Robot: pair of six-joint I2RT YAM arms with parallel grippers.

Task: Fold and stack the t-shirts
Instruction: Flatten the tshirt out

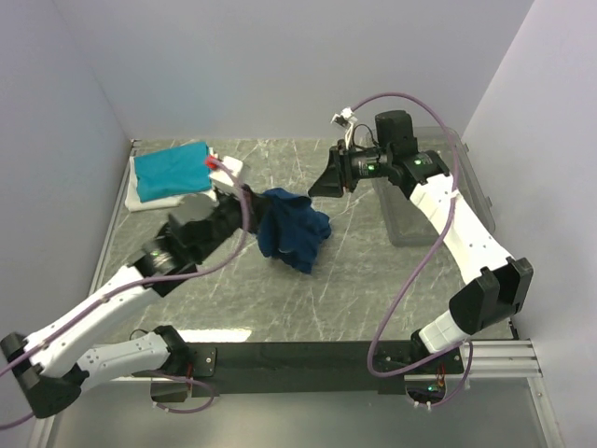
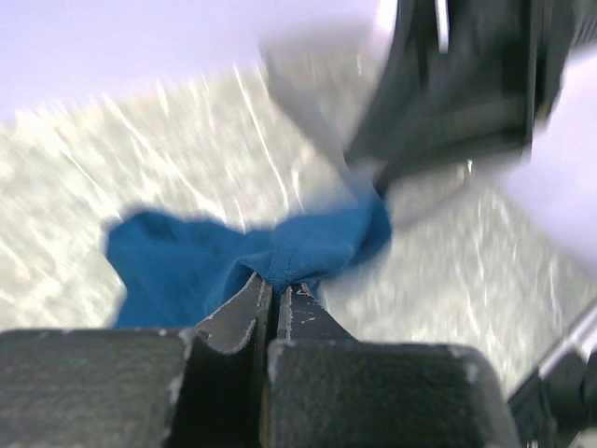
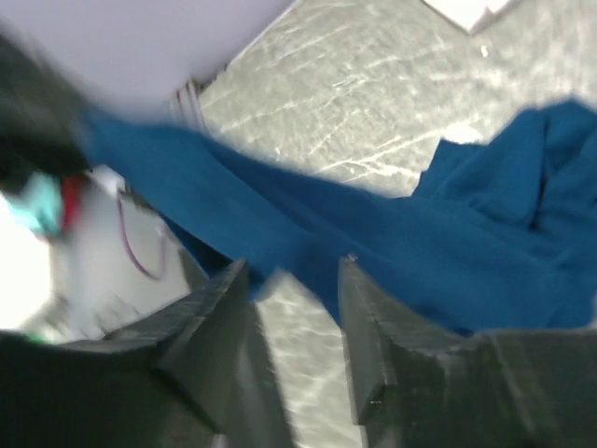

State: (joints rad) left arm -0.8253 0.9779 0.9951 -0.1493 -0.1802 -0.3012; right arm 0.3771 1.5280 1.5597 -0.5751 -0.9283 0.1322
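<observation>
- The clear bin [image 1: 417, 229] stands at the right side of the worktop [image 1: 280, 294], under my right forearm. All the shirts lie outside it, to its left.
- The teal shirt [image 1: 168, 173] lies folded on the white shirt [image 1: 140, 200] in the far left corner.
- The navy shirt [image 1: 294, 231] is bunched up near the middle, between my two claws.
- My left claw [image 2: 277, 287] is pinched tight on a fold of the navy shirt, its fingers almost meeting.
- My right claw [image 3: 289, 299] is just beside the navy shirt's far right edge, fingers well apart. Blue cloth stretches across beyond their tips, and they grip nothing.
</observation>
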